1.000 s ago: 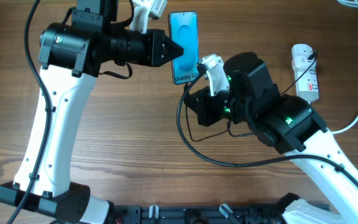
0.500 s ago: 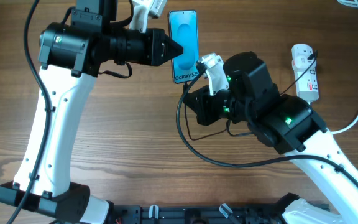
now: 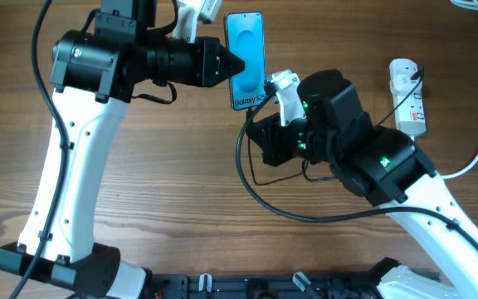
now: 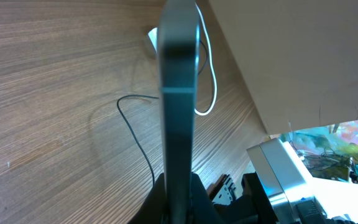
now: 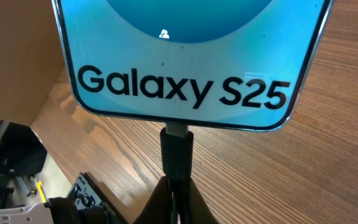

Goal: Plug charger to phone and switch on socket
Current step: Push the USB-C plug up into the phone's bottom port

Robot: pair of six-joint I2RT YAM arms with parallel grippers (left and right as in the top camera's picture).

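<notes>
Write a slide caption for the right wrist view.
Right end effector holds the charger tip at the edge of the phone, below its Galaxy S25 lettering.

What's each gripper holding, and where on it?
Left gripper clamps the phone at one long edge; right gripper pinches the charger just behind its connector tip.

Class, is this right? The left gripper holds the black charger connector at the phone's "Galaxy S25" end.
No: the right gripper holds the small black charger connector at that end of the flat cyan-screened phone; the right wrist view shows it.
</notes>
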